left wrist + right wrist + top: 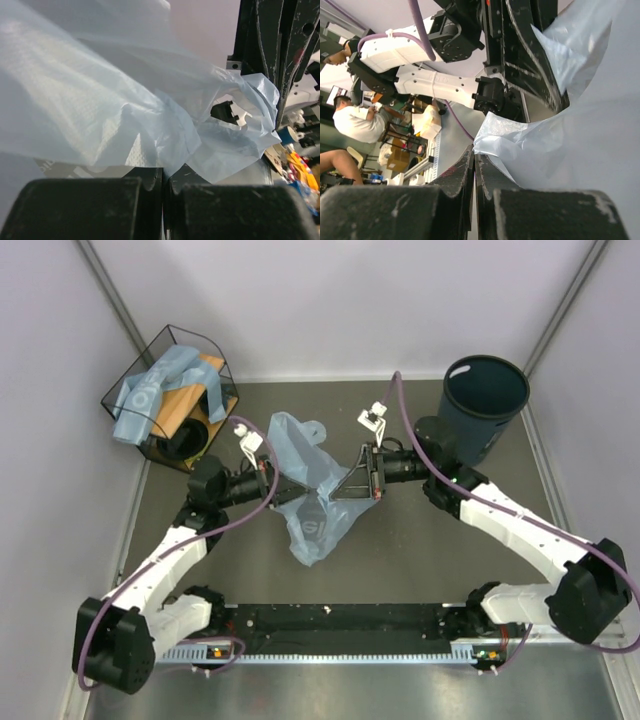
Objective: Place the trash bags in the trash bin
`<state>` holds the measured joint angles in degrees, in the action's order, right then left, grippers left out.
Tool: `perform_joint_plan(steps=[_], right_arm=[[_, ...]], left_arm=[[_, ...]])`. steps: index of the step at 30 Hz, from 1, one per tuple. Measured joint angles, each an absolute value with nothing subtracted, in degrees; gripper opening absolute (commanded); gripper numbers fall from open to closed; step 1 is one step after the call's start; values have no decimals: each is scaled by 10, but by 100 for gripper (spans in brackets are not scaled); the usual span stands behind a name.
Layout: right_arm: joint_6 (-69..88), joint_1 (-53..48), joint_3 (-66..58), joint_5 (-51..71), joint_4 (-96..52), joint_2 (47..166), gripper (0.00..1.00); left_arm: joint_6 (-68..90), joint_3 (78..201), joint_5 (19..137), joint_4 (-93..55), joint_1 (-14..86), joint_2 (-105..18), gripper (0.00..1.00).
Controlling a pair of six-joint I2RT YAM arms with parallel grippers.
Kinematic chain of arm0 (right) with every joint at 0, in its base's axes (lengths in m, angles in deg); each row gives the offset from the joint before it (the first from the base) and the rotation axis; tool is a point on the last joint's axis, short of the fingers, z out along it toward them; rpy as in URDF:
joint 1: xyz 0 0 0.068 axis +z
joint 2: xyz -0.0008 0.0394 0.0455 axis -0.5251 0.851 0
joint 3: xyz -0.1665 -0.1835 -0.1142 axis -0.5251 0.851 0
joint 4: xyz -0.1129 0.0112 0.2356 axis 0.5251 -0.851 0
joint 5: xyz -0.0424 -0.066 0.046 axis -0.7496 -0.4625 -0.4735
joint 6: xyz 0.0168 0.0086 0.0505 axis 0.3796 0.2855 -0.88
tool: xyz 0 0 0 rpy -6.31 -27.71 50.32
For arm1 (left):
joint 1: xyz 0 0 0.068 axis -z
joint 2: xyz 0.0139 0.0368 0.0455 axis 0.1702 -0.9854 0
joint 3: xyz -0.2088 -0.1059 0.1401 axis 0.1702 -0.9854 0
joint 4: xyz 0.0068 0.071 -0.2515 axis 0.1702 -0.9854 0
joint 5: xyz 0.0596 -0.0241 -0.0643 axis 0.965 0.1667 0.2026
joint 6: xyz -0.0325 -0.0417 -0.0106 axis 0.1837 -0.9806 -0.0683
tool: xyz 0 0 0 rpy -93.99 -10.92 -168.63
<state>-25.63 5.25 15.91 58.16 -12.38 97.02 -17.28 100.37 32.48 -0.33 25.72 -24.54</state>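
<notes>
While my left gripper [272, 468] pinches one edge of the trash bag [312, 502] mid-table, right gripper [350, 485] clamps the other; trash bin [487, 398] stands far right. Risk, I judge: pulling apart tears or slips the thin film.

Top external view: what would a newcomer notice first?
A light-blue trash bag is held spread mid-table between the left claw and right claw, both shut on it. The trash bin stands far right; more blue film sits in the wire basket far left.
</notes>
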Motion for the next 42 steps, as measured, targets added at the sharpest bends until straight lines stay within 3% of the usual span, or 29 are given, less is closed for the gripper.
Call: perform_joint_plan(steps=[6,7,8,13,15,19,23,26,27,28,37,42], right_arm=[[-269,57,149,598,-106,1002,0],[-268,57,146,599,-110,1009,16],[-266,57,142,600,-114,1017,24],[-238,57,128,583,-159,1026,54],[-231,57,120,585,-173,1026,60],[-220,62,107,574,-180,1026,60],[-203,77,106,539,-201,1035,55],[-182,95,96,508,-238,1048,24],[-174,98,92,496,-251,1052,7],[-167,98,89,486,-262,1053,1],[-99,68,66,517,-263,1042,0],[-84,-159,43,485,-402,969,0]], left_arm=[[-196,1001,319,52,320,-288,0],[-205,1001,316,66,326,-293,0],[-213,1001,314,78,330,-296,0],[-240,1001,305,118,337,-292,0],[-236,1000,314,109,339,-285,0],[-235,1000,321,97,349,-283,0],[-232,1000,329,87,364,-280,0],[-226,1002,334,73,366,-280,0],[-222,1004,334,66,366,-280,0],[-217,1005,334,61,366,-280,0],[-140,1079,316,-90,313,-240,0],[49,1215,390,-330,207,-288,0]])
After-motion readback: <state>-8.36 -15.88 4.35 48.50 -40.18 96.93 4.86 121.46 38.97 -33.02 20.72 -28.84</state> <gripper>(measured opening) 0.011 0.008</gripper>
